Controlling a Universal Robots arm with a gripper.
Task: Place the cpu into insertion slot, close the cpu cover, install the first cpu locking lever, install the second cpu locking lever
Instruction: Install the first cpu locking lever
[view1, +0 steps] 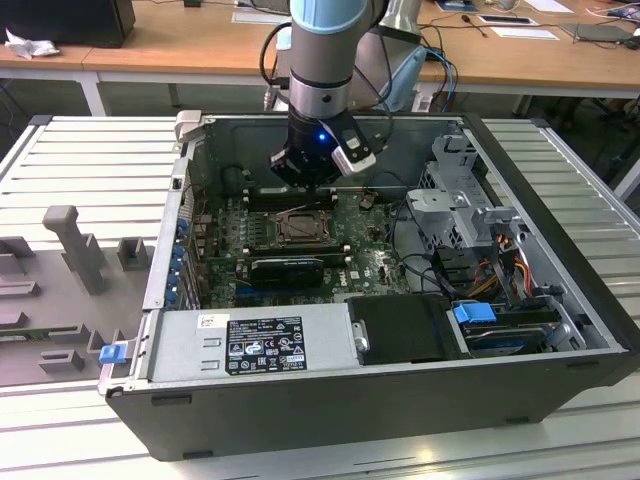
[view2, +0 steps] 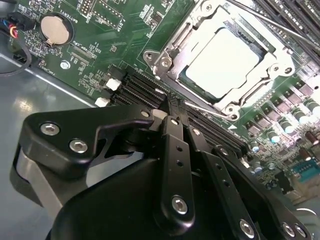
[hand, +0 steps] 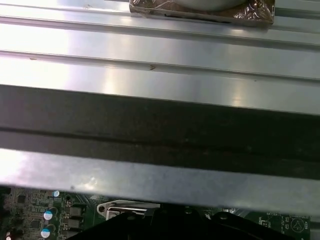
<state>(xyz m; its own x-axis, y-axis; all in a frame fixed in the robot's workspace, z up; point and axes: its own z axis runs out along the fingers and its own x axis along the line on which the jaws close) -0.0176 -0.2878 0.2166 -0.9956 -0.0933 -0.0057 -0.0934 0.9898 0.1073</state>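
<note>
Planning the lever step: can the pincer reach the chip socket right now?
Likely yes. The pincer sits just beside the socket, by the black slots, with nothing between them.

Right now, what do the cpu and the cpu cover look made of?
cpu: seemingly a metal face, pale silver-beige, matte; it reflects light evenly, without glints.
cpu cover: likely stamped steel, bright and silvery; sharp glints along its thin edges.
</note>
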